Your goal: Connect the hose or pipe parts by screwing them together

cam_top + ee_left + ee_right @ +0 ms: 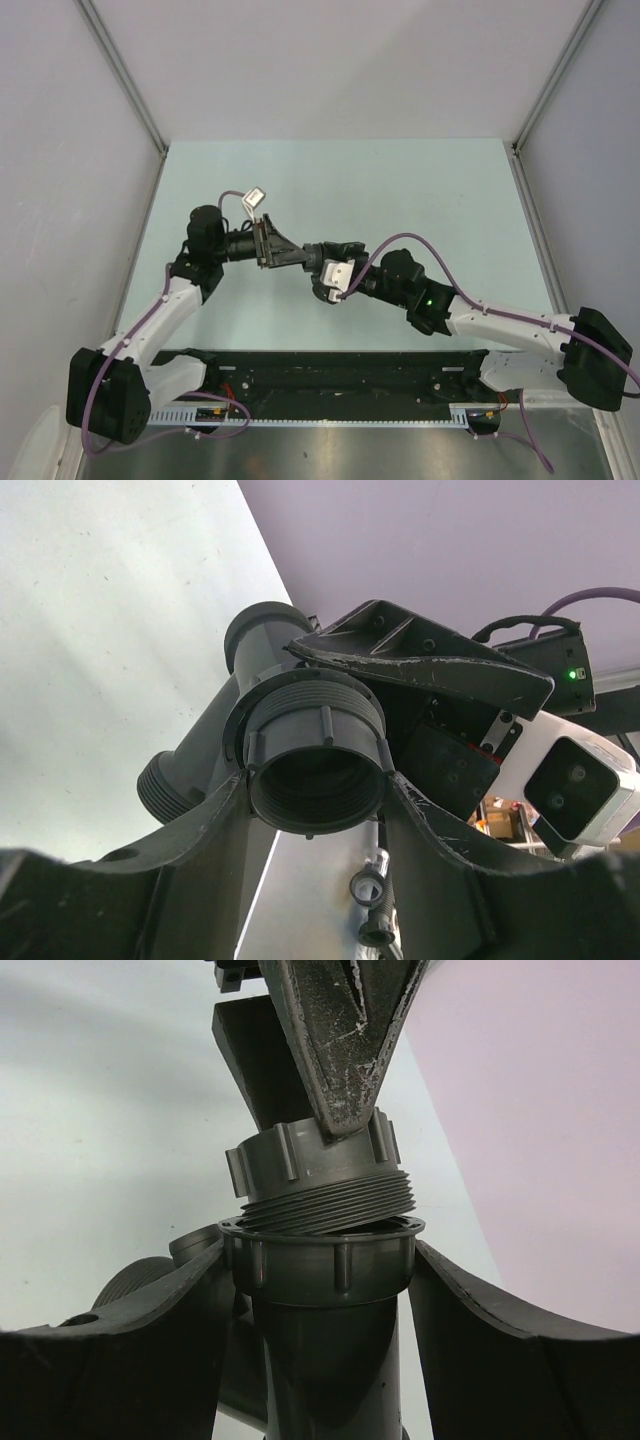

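Threaded pipe fitting (318, 1175), clamped in the left end effector (315, 792), sat mouth to mouth with the Y-branched fitting (325, 1355) gripped by the right end effector (320, 1258), above the counter (400, 180); its threads seemed only partly engaged.

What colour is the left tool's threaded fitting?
Dark grey threaded fitting, clearest in right wrist view.

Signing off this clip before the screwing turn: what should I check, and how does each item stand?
1. Left gripper clamps the threaded fitting: ok.
2. Right gripper clamps the Y fitting at its collar: ok.
3. Thread entered in the collar: ok, some turns exposed.
4. Fittings in line: not ok, threaded fitting looks slightly tilted.
5. Clearance above the table: ok.
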